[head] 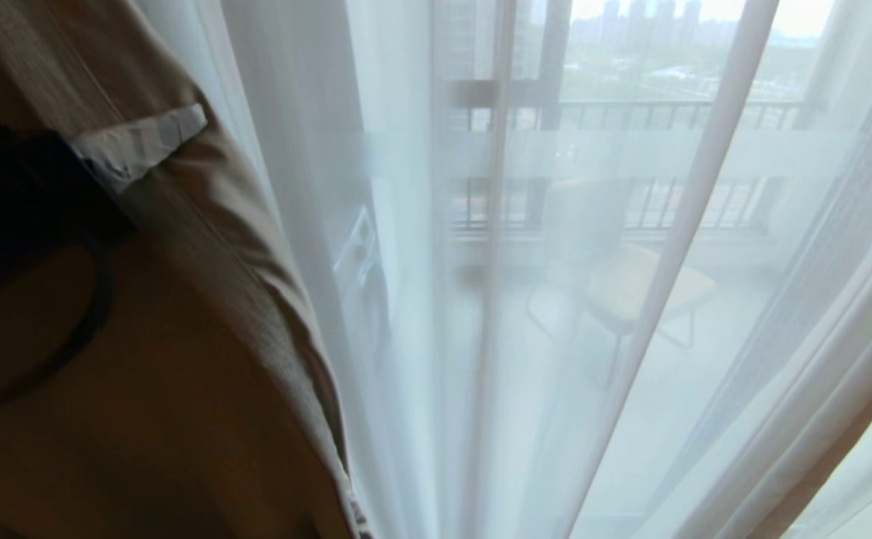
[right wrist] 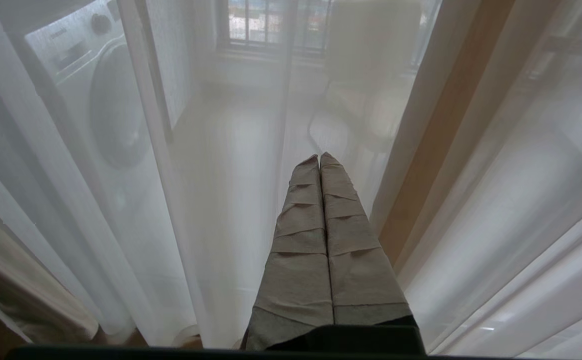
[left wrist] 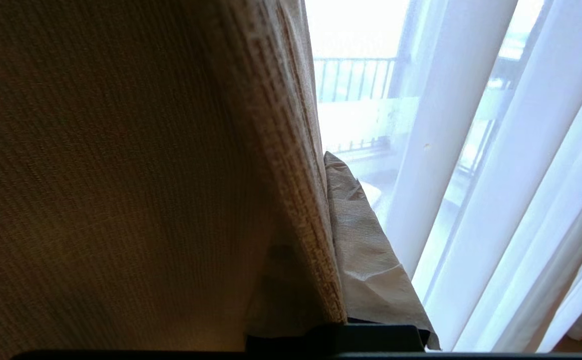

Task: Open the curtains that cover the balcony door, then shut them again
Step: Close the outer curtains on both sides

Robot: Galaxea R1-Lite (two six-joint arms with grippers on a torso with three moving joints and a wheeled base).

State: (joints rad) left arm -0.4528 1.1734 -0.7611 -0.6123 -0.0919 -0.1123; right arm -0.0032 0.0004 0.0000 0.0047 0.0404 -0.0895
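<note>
- Left tool (left wrist: 338, 240) is clamped on the edge of the thick beige curtain (left wrist: 121, 175); in the left wrist view one taped finger (left wrist: 365, 250) shows on the far side of the woven hem and the cloth runs down between the jaws.
- From the head camera, the left arm (head: 9, 202) reaches up at the left edge, a dark shape half wrapped in the beige panel, with one pale taped fingertip (head: 144, 142) poking out across the fold.
- That beige panel is bunched at the left, its edge slanting down toward the bottom centre.
- Right of it hangs the sheer white layer (head: 436, 299), in long folds across the rest of the view.
- Through the sheer the balcony door (head: 555, 97) shows as dark frame bars with a pale frosted band across the glass; beyond are a railing (head: 668, 112) and a chair (head: 630, 292).
- Right tool (right wrist: 319, 162) is clenched on nothing, its two taped fingers pressed flat together and pointing at the sheer, just short of it.
- In the right wrist view a washing machine (right wrist: 101, 100) shows dimly through the sheer.
</note>
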